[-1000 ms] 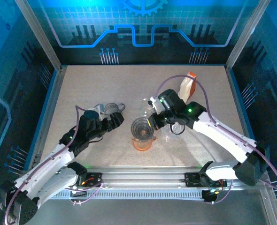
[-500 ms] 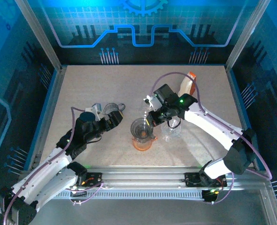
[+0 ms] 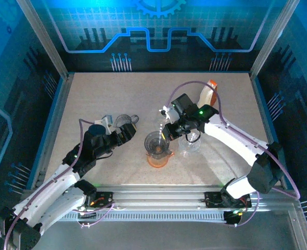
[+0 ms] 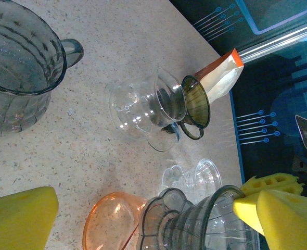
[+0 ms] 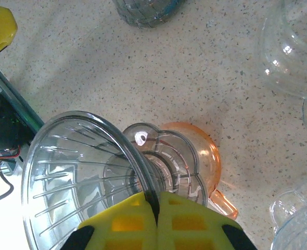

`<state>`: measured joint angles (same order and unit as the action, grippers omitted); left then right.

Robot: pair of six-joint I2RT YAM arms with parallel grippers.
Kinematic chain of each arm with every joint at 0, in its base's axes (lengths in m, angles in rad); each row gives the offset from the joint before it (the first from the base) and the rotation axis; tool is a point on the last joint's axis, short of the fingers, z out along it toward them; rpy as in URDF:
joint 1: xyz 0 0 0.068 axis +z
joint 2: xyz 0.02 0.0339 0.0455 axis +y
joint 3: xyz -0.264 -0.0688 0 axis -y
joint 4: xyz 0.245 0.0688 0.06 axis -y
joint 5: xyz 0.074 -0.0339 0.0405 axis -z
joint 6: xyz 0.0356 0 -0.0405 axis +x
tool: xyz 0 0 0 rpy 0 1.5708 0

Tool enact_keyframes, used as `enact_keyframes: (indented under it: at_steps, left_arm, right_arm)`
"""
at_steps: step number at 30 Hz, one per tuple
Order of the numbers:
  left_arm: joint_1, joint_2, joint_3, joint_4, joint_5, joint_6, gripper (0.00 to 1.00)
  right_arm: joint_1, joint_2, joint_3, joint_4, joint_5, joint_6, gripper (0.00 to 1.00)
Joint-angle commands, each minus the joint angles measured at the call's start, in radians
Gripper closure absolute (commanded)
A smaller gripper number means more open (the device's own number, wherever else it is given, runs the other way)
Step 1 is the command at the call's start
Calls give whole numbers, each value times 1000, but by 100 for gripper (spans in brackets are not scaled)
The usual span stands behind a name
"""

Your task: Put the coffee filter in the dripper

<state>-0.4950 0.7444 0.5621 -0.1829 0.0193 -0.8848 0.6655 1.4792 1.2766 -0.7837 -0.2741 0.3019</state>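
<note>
Coffee filter supply, apparently the white orange-topped packet (image 3: pixel 208 95), stood at the upper right of the overhead view, well apart from the dripper (image 3: pixel 156 141) at centre frame, which sat over an orange cup (image 3: pixel 157 160). No loose filter could be made out. The right gripper (image 5: pixel 156 211) had its yellow pads pressed together on the dripper's rim, with the ribbed cone's mouth open toward the wrist camera. The left gripper (image 3: pixel 128 131) hung just left of the dripper, jaws spread wide and empty, beside a grey pitcher (image 3: pixel 123 121). Seen from the left wrist, the packet leaned at upper right behind a glass carafe (image 4: pixel 143 112) and a dark mug (image 4: pixel 196 101). The packet lay behind the right arm, on the far side of the dripper from the left gripper. The right arm was the nearer, but its grip was taken. On this layout, the free left gripper would likely have to reach past the dripper toward the upper right.
</note>
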Motion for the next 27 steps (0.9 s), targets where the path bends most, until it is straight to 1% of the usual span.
enact_keyframes:
  at_steps: [1,14,15,18,25,27]
  left_arm:
    - [-7,-2,-14,-15,-18,12,1]
    - [-6,-4,-20,-17,-19,15,1]
    - [-5,-2,-20,-15,-19,16,1]
    - [-7,-1,-21,-15,-19,17,1]
    - [-6,-2,-19,-16,-16,20,1]
    - [-6,-2,-19,-15,-14,22,1]
  right_arm:
    - [-16,15,-19,24,-36,-2,100]
    - [-17,22,-46,43,-40,11,100]
    - [-17,21,-48,45,-42,12,98]
    - [-17,20,-52,50,-40,16,86]
    - [-17,-13,-69,75,-36,30,50]
    - [-17,-31,-77,86,-34,35,42]
